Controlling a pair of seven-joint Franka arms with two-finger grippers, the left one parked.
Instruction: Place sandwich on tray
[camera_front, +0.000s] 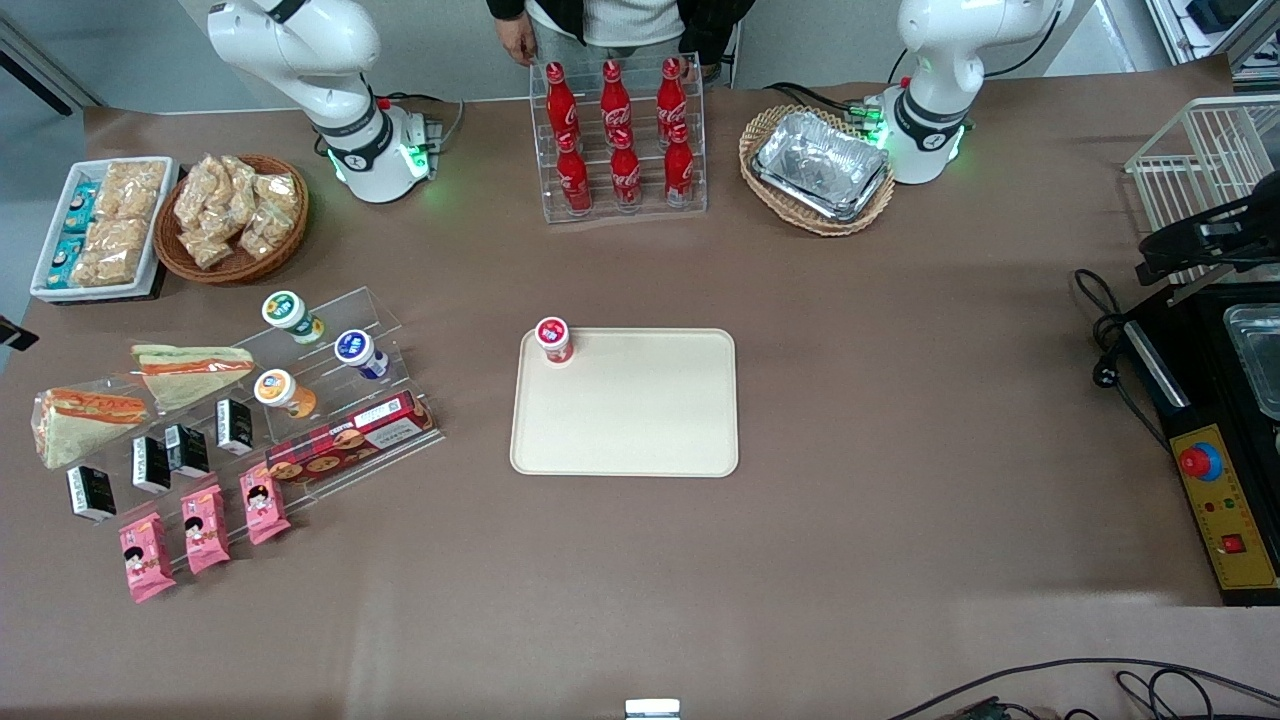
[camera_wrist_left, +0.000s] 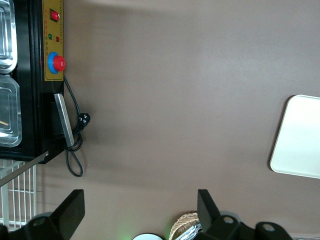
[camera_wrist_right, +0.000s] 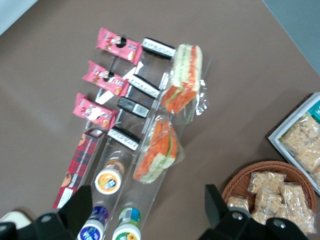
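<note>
We see the sandwich (camera_front: 82, 425) lying on the clear acrylic display stand (camera_front: 330, 420) at the working arm's end of the table, wrapped in clear plastic with its thick orange-red band showing. A flatter wrapped wedge (camera_front: 192, 370) lies on the same stand just beside it, farther from the front camera. Black cartons (camera_front: 150, 463) stand on the stand nearer the front camera than the sandwich, and pink snack packs (camera_front: 205, 528) lie nearer still. Round-lidded cups (camera_front: 292, 312) sit on the stand's steps beside the flatter wedge. Well apart from the stand, toward the table's middle, rests the tray (camera_front: 625, 420), bearing only a red-capped cup (camera_front: 553, 340) at one corner. In the right wrist view the gripper (camera_wrist_right: 145, 212) hangs above the stand, over the sandwich (camera_wrist_right: 184, 80) and the flatter wedge (camera_wrist_right: 159, 152), its fingers (camera_wrist_right: 215, 207) spread apart and holding nothing.
</note>
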